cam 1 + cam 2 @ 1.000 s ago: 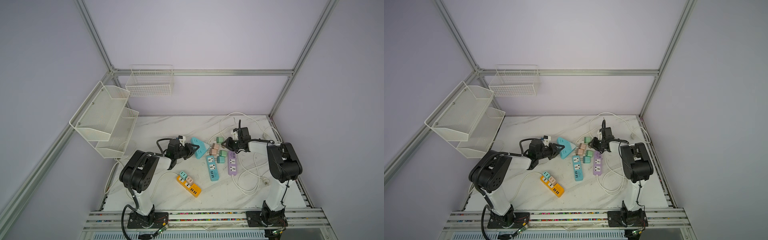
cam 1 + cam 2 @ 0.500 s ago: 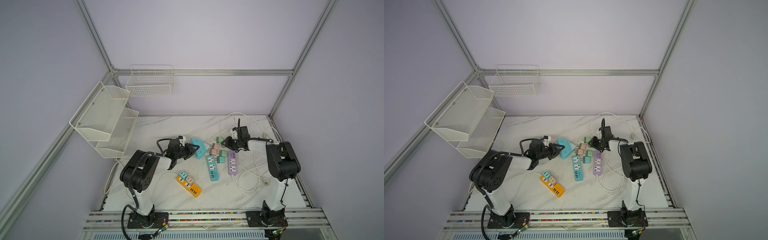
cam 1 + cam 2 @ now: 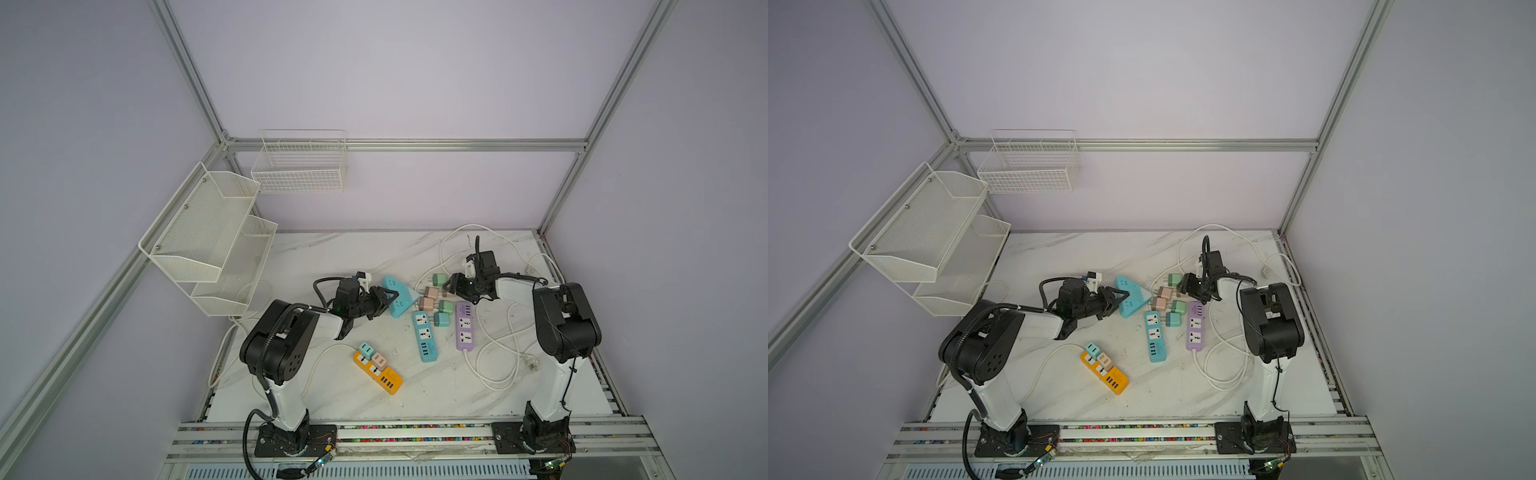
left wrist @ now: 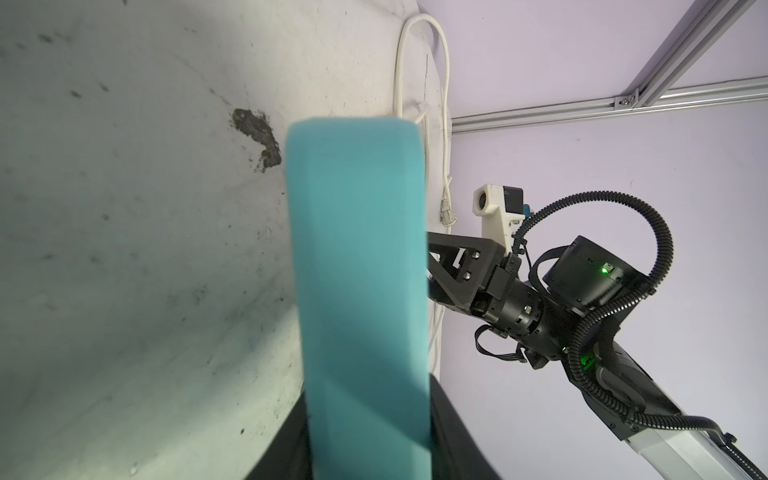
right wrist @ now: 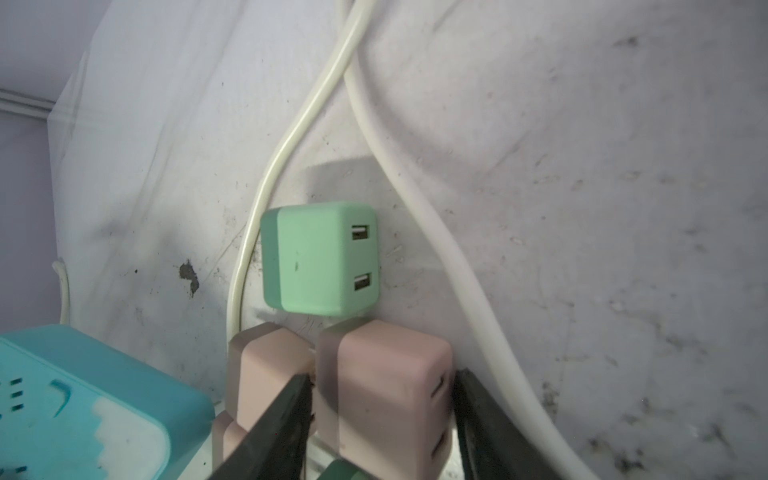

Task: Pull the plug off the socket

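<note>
The pink plug (image 5: 386, 395) is framed closely by the two dark fingers (image 5: 278, 428) of the right gripper (image 5: 382, 374). Whether they press on it cannot be told. The plug is found in a cluster of loose plugs near the middle of the marble table (image 3: 353, 257). A second pink plug (image 5: 266, 365) is seen just beside it and a green plug (image 5: 320, 259) just beyond. A white cable (image 5: 436, 232) is laid past the far finger. The teal socket block (image 3: 399, 296) is set left of the cluster, near it. One corner of the block is clasped between the narrow fingers of the left gripper (image 3: 383, 302). Nearer the arms' bases, a blue strip (image 3: 424, 336), a purple strip (image 3: 465, 326) and an orange strip (image 3: 378, 372) are laid flat.
</note>
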{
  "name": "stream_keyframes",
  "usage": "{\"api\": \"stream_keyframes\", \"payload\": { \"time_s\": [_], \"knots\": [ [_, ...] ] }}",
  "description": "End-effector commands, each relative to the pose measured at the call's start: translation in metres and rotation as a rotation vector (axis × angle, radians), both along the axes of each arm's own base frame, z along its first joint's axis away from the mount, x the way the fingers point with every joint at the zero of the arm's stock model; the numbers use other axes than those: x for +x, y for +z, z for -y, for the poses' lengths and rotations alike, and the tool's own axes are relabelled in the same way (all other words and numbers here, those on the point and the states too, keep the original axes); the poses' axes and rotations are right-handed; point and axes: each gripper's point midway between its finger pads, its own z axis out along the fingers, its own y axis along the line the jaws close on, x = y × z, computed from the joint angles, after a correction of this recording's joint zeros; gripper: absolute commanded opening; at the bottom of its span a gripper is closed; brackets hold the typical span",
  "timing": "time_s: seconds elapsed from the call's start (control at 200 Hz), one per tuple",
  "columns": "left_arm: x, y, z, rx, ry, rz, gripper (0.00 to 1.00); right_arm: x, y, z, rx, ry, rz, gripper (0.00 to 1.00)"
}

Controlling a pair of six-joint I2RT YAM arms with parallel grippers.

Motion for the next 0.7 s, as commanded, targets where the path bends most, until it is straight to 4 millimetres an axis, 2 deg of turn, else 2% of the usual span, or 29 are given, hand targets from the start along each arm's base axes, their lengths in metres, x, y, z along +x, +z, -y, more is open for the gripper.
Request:
{"api": "stream_keyframes", "payload": {
  "time_s": [0.0, 0.375, 0.535, 0.695],
  "knots": [
    [0.011, 0.030, 0.003, -0.030, 0.001, 0.079, 0.40, 0.003, 0.025, 0.012, -0.064, -0.014, 0.044, 0.61],
    [0.007, 0.015, -0.012, 0.006, 0.030, 0.032, 0.53, -0.005, 0.066, 0.016, -0.108, -0.009, 0.113, 0.67],
    [0.004, 0.003, -0.024, 0.047, 0.050, -0.014, 0.60, -0.017, 0.083, 0.004, -0.149, 0.020, 0.136, 0.68],
    [0.000, -0.007, -0.031, 0.084, 0.052, -0.050, 0.64, -0.033, 0.097, -0.021, -0.175, 0.074, 0.172, 0.70]
  ]
}}
